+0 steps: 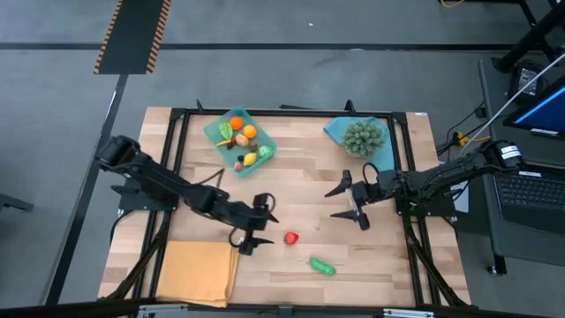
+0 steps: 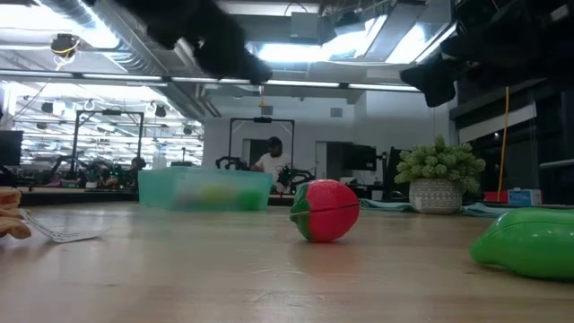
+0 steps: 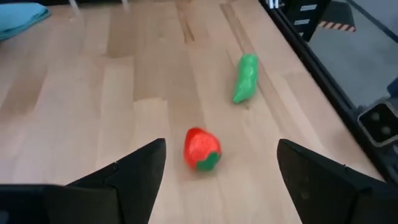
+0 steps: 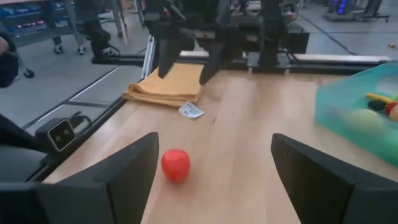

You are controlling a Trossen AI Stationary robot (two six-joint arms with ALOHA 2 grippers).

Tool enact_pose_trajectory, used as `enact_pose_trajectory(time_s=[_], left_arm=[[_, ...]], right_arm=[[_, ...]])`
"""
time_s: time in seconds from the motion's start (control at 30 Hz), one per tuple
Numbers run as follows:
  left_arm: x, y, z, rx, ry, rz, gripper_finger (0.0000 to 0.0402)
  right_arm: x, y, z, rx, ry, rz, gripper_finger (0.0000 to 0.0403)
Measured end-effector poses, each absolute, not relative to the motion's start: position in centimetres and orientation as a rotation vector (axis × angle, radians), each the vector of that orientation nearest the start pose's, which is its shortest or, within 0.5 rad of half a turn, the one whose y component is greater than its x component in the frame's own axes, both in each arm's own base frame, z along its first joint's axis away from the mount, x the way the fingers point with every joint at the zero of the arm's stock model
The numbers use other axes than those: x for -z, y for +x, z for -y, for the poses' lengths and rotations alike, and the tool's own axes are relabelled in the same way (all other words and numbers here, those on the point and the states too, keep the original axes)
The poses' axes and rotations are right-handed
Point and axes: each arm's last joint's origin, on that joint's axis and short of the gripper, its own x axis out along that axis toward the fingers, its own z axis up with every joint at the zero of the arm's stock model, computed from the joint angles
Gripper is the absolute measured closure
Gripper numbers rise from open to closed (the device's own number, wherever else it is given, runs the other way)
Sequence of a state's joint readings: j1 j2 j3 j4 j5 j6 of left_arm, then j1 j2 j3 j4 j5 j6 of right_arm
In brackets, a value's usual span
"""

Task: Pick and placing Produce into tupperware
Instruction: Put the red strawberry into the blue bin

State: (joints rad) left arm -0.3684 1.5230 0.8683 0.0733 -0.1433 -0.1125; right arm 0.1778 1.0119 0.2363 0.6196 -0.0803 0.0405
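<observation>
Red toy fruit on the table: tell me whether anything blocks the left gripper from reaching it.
Nothing visible does. The left gripper hangs open beside the red toy fruit, with only bare table between them. The green pepper lies farther off, to one side.

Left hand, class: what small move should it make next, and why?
Probably lower the left hand onto the red strawberry and close on it. Its fingers are open, the left wrist view shows the strawberry lying loose between them, and it sits outside the tupperware. The green pepper lies farther off.
</observation>
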Motion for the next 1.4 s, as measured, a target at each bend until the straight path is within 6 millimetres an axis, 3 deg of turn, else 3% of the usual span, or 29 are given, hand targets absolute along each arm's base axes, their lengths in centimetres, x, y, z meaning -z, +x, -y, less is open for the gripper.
enact_pose_trajectory(time_s=[0.17,0.63,0.93,1.4], left_arm=[[-22.3,32.4,12.1,0.149,-0.016,-0.677,0.0104],[-22.0,38.9,13.0,0.073,-0.027,-0.844,0.0104],[-20.1,39.5,12.9,0.059,-0.015,-0.899,0.0104],[-20.1,39.3,13.5,0.069,-0.02,-0.899,0.0104]], right_arm=[[-18.2,18.8,-4.1,-0.281,0.034,-0.175,0.0091],[-17.9,18.5,-4.9,-0.318,0.057,-0.216,0.0091],[-17.7,18.5,-4.9,-0.317,0.055,-0.233,0.0091],[-17.7,18.5,-4.9,-0.317,0.055,-0.233,0.0091]])
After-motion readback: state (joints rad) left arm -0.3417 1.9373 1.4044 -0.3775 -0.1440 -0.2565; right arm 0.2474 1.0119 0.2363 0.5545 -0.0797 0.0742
